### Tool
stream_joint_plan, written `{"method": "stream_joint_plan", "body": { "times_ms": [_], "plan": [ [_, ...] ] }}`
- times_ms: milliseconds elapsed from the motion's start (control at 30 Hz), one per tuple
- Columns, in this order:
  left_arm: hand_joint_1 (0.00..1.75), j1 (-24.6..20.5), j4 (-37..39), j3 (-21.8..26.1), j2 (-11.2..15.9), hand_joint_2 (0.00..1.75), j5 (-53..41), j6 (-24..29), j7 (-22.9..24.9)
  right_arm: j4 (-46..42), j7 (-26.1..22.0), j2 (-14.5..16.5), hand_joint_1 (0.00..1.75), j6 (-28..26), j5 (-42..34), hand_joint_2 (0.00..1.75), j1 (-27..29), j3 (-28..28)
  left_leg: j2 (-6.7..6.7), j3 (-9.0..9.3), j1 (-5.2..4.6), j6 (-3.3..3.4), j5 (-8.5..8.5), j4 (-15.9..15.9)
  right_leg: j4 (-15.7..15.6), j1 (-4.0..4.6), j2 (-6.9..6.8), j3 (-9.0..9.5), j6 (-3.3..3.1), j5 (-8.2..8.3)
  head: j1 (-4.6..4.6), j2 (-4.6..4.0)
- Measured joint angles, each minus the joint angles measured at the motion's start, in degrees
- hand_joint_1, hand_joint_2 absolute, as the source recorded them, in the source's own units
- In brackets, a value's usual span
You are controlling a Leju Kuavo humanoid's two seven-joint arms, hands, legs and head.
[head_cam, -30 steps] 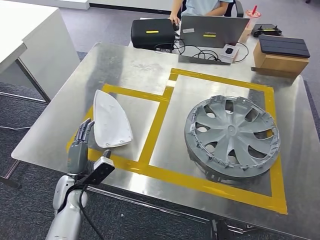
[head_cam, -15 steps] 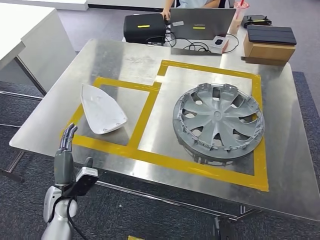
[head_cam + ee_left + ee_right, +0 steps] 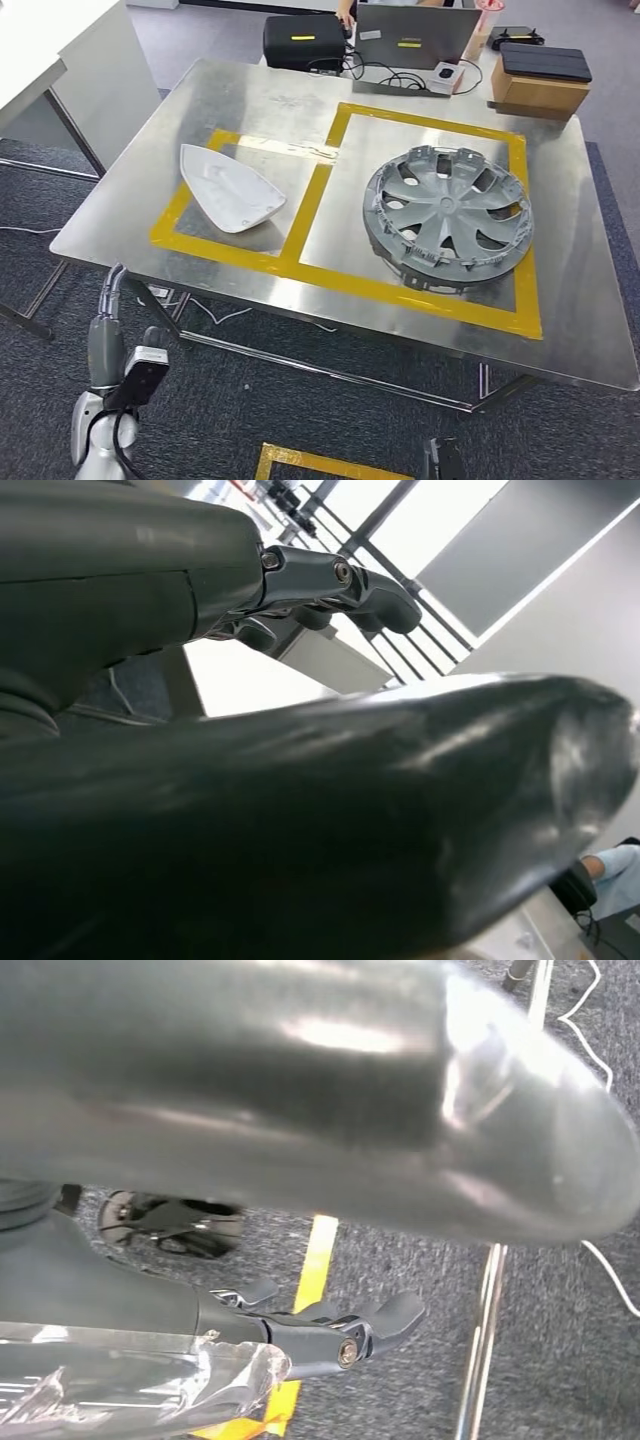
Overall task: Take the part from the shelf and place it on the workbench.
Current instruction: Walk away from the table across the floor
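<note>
We see the part (image 3: pixel 230 187), a white, smooth, shallow shell with one pointed end and a rounded, slightly raised rim, lying left of centre in the head view on the steel workbench (image 3: pixel 249 110), inside the smaller of two boxes marked with yellow tape (image 3: pixel 309 205). To its right, in the larger box, lies a grey wheel cover (image 3: pixel 448 215) with curved spokes. Our left hand (image 3: pixel 110 325) is at the lower left of that view, below the workbench edge and well apart from the part, fingers extended together and holding nothing. Our right hand (image 3: pixel 343 1335) appears in the right wrist view, fingers stretched out over grey carpet and a yellow floor strip, nothing in them; a blurred thumb covers the top of that picture. Near the top edge of the head view a laptop (image 3: pixel 407 36) and a black case (image 3: pixel 304 42) are in view.
</note>
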Motion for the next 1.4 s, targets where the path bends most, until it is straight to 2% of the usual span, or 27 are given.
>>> {"method": "stream_joint_plan", "body": {
  "times_ms": [67,100,200,267,333,367,400,467,500,567,600,667,733,767,833,867,900,933,967,1000,1067,1133,1200,1233,1300,1367,1400],
  "plan": [
    [0.00,0.53,0.02,1.81,0.05,0.00,3.65,-0.38,-0.04,-0.10,-0.76,-0.03,0.00,0.00,-0.45,0.00,-0.03,-0.43,0.06,-0.66,-0.06,-0.60,0.98,0.03,-8.34,0.18,0.03,6.06,-0.29,-0.40,-0.08,0.00],
    [0.00,0.88,0.07,2.81,0.12,0.00,5.86,-0.39,-0.04,-0.15,-1.21,-0.03,0.00,0.01,-0.67,0.00,0.02,-0.74,0.11,-0.79,-0.04,-0.95,1.50,-0.03,-10.71,0.34,0.07,7.42,-0.53,-1.06,-0.08,0.00],
    [0.00,2.09,0.54,6.27,0.52,0.00,12.01,-0.64,-0.04,-0.22,-2.32,-0.10,0.00,0.07,-1.06,0.00,0.57,-1.90,0.12,-1.15,0.22,-2.17,2.37,-0.34,-11.87,0.59,0.05,6.89,-2.00,-0.27,-0.01,0.00],
    [0.00,2.65,1.71,9.30,1.01,0.00,16.24,-2.33,-0.04,-0.27,-2.86,-0.14,0.00,0.15,-1.24,0.00,0.85,-2.70,-0.04,-2.35,0.29,-2.83,-1.05,2.26,-12.22,0.42,-0.08,5.98,-3.07,1.17,-0.19,0.00],
    [0.00,2.63,4.20,13.15,1.49,0.00,21.10,-5.89,-0.04,-0.33,-3.17,-0.16,0.00,0.26,-1.31,0.00,1.10,-3.50,-0.11,-4.27,0.32,-3.27,-6.77,8.88,-12.19,0.45,-0.10,4.43,-3.50,2.57,-0.48,0.00],
    [0.00,2.50,5.88,15.39,1.71,0.00,23.27,-7.92,-0.04,-0.34,-3.22,-0.16,0.00,0.29,-1.24,0.00,1.30,-3.87,-0.10,-4.90,0.32,-3.43,-8.49,12.24,-12.15,0.49,-0.09,3.53,-3.53,3.25,-0.57,0.00],
    [0.00,2.38,7.77,17.79,1.90,0.00,24.77,-9.68,-0.04,-0.34,-3.20,-0.17,0.00,0.28,-1.11,0.00,1.52,-4.22,-0.10,-4.85,0.32,-3.49,-8.87,14.33,-12.11,0.53,-0.08,2.66,-3.52,3.88,-0.60,0.00],
    [0.00,2.21,11.50,22.28,2.27,0.00,26.19,-11.99,-0.04,-0.35,-3.15,-0.21,0.00,0.21,-0.81,0.00,1.91,-4.85,-0.11,-2.02,0.31,-3.40,-6.62,12.84,-12.02,0.58,-0.01,1.05,-3.33,5.07,-0.61,0.00],
    [0.00,2.05,13.20,24.16,2.45,0.00,26.32,-12.57,-0.04,-0.35,-3.11,-0.22,0.00,0.14,-0.69,0.00,2.00,-5.13,-0.13,0.86,0.31,-3.26,-5.36,9.31,-11.96,0.59,0.02,0.41,-3.16,5.62,-0.63,0.00],
    [0.00,1.48,15.96,26.74,2.77,0.00,25.96,-12.88,-0.04,-0.36,-3.08,-0.26,0.00,-0.04,-0.56,0.00,2.00,-5.55,-0.31,6.54,0.16,-2.70,-4.91,1.16,-11.89,0.70,-0.08,-0.54,-2.70,6.64,-0.63,0.01],
    [0.00,1.10,17.53,27.76,2.95,0.00,25.52,-12.72,-0.05,-0.36,-3.07,-0.27,0.00,-0.18,-0.56,0.00,1.96,-5.81,-0.40,8.14,0.02,-2.35,-5.22,-1.43,-11.97,0.72,-0.16,-0.73,-2.42,7.16,-0.65,0.01],
    [0.00,0.01,22.36,29.83,3.52,0.00,24.11,-11.48,-0.06,-0.36,-3.05,-0.15,0.00,-0.75,-0.65,0.00,1.98,-6.49,-0.43,8.25,-0.27,-1.43,-4.97,-2.76,-12.36,0.62,-0.22,-1.00,-1.76,8.29,-0.66,0.01],
    [0.00,-1.67,29.70,32.13,4.48,0.00,21.86,-9.10,-0.04,-0.35,-2.89,0.22,0.00,-1.58,-0.73,0.00,2.19,-7.37,-0.21,7.35,-0.19,-0.46,-3.87,-3.01,-11.47,0.47,-0.14,-1.90,-1.10,7.06,-0.70,0.01],
    [0.00,-2.57,33.68,33.23,5.01,0.00,20.58,-7.88,0.12,-0.35,-2.71,0.41,0.00,-1.86,-0.78,0.00,2.32,-7.80,-0.10,6.79,-0.06,-0.03,-3.26,-3.13,-9.48,0.45,-0.10,-2.75,-0.83,4.97,-0.62,0.01],
    [0.00,-4.14,40.82,34.91,5.94,0.00,18.05,-6.15,1.96,-0.35,-1.76,0.66,0.00,-1.89,-1.16,0.00,2.41,-8.71,-0.02,5.48,-0.01,0.40,-2.12,-3.12,-1.93,0.36,-0.13,-4.95,-0.48,-0.86,-0.30,0.00],
    [0.00,-4.71,43.95,35.44,6.22,0.00,16.69,-5.66,3.89,-0.35,-1.03,0.72,0.00,-1.75,-1.50,0.00,2.41,-9.23,0.01,4.76,-0.02,0.41,-1.55,-3.08,1.93,0.33,-0.14,-5.66,-0.34,-2.81,-0.20,0.00],
    [0.00,-5.17,46.76,35.76,6.37,0.00,15.27,-5.42,6.35,-0.35,-0.20,0.73,0.00,-1.57,-1.88,0.00,2.42,-9.82,0.04,4.06,-0.04,0.37,-1.00,-3.05,4.47,0.33,-0.13,-5.65,-0.25,-3.53,-0.16,0.00],
    [0.00,-5.49,49.32,35.89,6.40,0.00,13.91,-5.46,8.98,-0.35,0.54,0.74,0.00,-1.34,-2.21,0.00,2.46,-10.42,0.07,3.43,-0.03,0.29,-0.50,-2.99,4.76,0.33,-0.14,-4.55,-0.20,-2.94,-0.12,0.00],
    [0.00,-5.75,51.55,35.96,6.37,0.00,12.78,-5.66,11.36,-0.35,1.12,0.74,0.00,-1.15,-2.45,0.00,2.49,-10.99,0.09,2.84,0.00,0.16,-0.05,-2.91,2.59,0.31,-0.15,-2.24,-0.19,-1.52,-0.10,0.00],
    [0.00,-5.95,53.48,35.97,6.31,0.00,11.94,-5.92,13.32,-0.35,1.53,0.74,0.00,-0.95,-2.58,0.00,2.48,-11.48,0.09,2.33,0.03,-0.04,0.35,-2.76,-1.34,0.29,-0.17,0.94,-0.18,-0.14,-0.08,0.00],
    [0.00,-6.23,56.36,35.97,6.22,0.00,11.04,-6.34,15.70,-0.35,1.95,0.81,0.00,-0.67,-2.62,0.00,2.30,-12.09,0.10,1.44,-0.02,-0.61,1.09,-2.33,-10.00,0.36,-0.10,7.13,-0.33,0.43,-0.06,0.01],
    [0.00,-6.54,58.35,35.98,6.22,0.00,10.75,-6.47,16.52,-0.35,2.08,0.90,0.00,-0.52,-2.61,0.00,2.20,-12.46,0.11,0.96,-0.07,-1.19,1.91,-2.05,-13.36,0.55,0.04,8.82,-0.72,-0.31,-0.12,0.01],
    [0.00,-6.77,59.87,35.98,6.25,0.00,10.51,-6.56,17.06,-0.34,2.16,0.99,0.00,-0.47,-2.54,0.00,2.24,-12.89,0.07,0.61,0.03,-1.82,2.14,-1.82,-13.13,0.57,0.00,7.68,-1.65,0.25,-0.21,0.00],
    [0.00,-6.81,60.47,35.98,6.27,0.00,10.15,-6.68,17.62,-0.33,2.23,1.05,0.00,-0.46,-2.34,0.00,2.21,-13.05,0.02,0.24,0.08,-2.16,0.98,-1.05,-13.04,0.52,-0.08,7.19,-2.27,0.70,-0.28,0.00],
    [0.00,-6.87,61.44,35.95,6.23,0.00,8.89,-6.44,19.30,-0.33,2.52,1.16,0.00,-0.56,-1.55,0.00,2.10,-13.16,-0.06,-1.33,0.15,-2.68,-4.43,3.85,-13.08,0.40,-0.21,6.16,-3.26,1.94,-0.55,0.00],
    [0.00,-7.03,62.14,35.92,5.61,0.00,7.90,-4.78,20.53,-0.33,2.96,1.20,0.00,-0.83,-0.66,0.00,2.05,-13.17,-0.07,-3.21,0.15,-2.93,-9.69,11.68,-12.97,0.48,-0.25,4.61,-3.52,3.40,-0.78,0.00],
    [0.00,-7.10,62.38,35.92,5.15,0.00,7.72,-3.71,20.73,-0.33,3.13,1.21,0.00,-0.98,-0.36,0.00,2.06,-13.16,-0.08,-3.45,0.14,-2.96,-10.42,14.41,-12.88,0.52,-0.31,3.62,-3.47,4.12,-0.80,0.00]
  ]
}}
